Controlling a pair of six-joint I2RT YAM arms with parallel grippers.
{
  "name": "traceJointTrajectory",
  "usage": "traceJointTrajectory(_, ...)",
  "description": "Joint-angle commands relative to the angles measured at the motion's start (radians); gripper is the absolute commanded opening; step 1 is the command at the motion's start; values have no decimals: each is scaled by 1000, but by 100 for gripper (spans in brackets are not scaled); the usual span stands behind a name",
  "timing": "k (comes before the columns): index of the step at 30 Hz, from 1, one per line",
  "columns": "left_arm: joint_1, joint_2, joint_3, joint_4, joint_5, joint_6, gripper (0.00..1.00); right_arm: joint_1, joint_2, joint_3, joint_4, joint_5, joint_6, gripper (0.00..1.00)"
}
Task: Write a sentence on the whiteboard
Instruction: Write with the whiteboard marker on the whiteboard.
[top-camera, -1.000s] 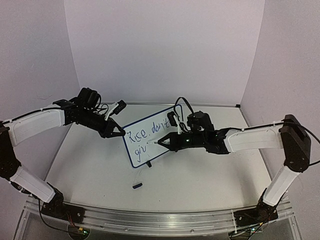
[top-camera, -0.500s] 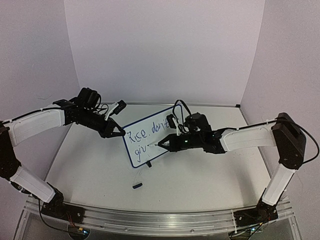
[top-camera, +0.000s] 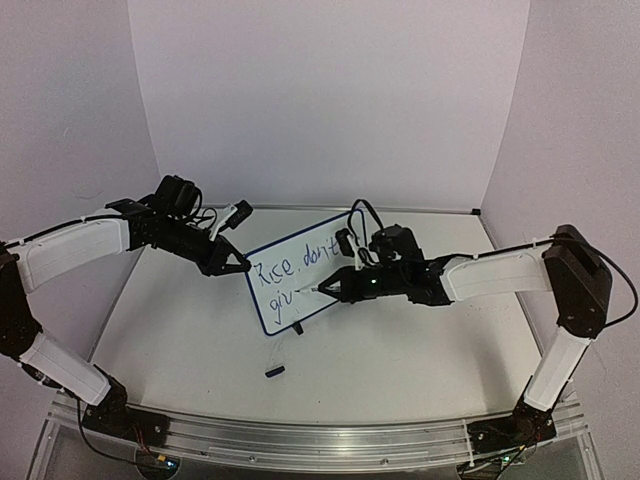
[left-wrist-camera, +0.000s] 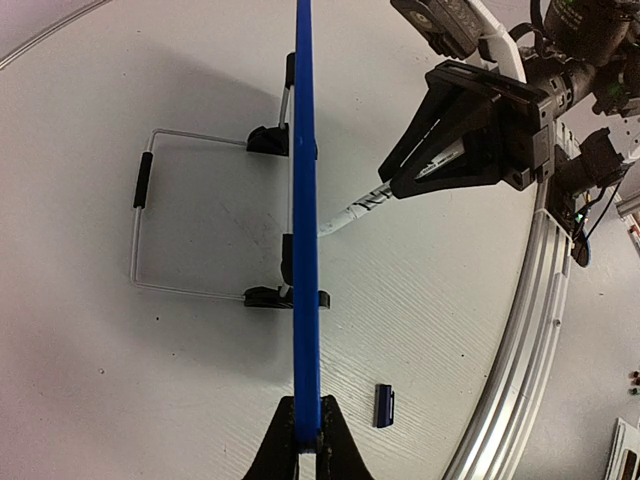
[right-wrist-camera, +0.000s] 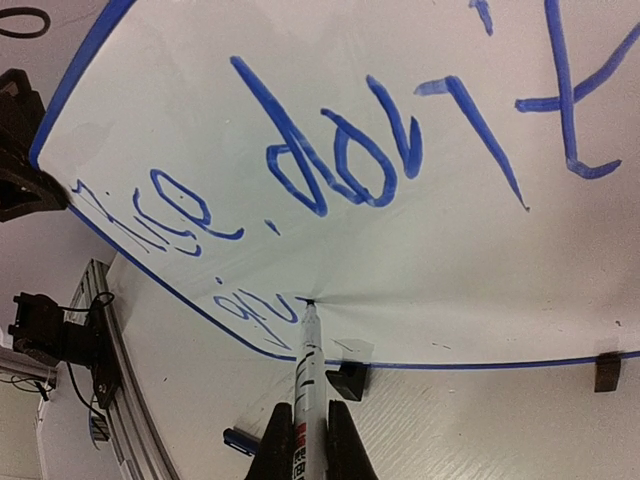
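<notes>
The whiteboard (top-camera: 276, 312) stands tilted on the table, and in the left wrist view it is a thin blue line (left-wrist-camera: 305, 190) seen edge-on. My left gripper (top-camera: 243, 267) (left-wrist-camera: 307, 428) is shut on its left edge. The sentence (right-wrist-camera: 330, 165) reads "Rice, don't" on the upper line, with "giv" (right-wrist-camera: 255, 308) below it. My right gripper (top-camera: 340, 285) (right-wrist-camera: 305, 440) is shut on a white marker (right-wrist-camera: 308, 365). The marker's tip touches the board just right of "giv".
A small dark-blue marker cap (top-camera: 275, 370) (left-wrist-camera: 385, 405) lies on the table in front of the board. Black clip feet (right-wrist-camera: 348, 380) and a wire stand (left-wrist-camera: 140, 240) hold the board up. White walls close in the table on three sides.
The right arm's elbow has shifted slightly left and the marker tip has crept a little along the lower line. The left arm and the board have not moved.
</notes>
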Motion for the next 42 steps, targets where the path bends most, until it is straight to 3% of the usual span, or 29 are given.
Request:
traceJointTrajectory(1, -16, 25, 19, -32, 0, 2, 0, -23, -32, -6, 1, 48, 12, 0)
traceJointTrajectory(14, -16, 26, 19, -33, -1, 3, 0, -27, -77, 12, 4, 16, -12, 0)
traceJointTrajectory(23, -17, 26, 19, -32, 0, 2, 0, -26, -5, 49, 18, -77, -5, 0)
traceJointTrajectory(42, -16, 27, 19, -32, 0, 2, 0, -26, 49, 47, 23, -59, 0, 0)
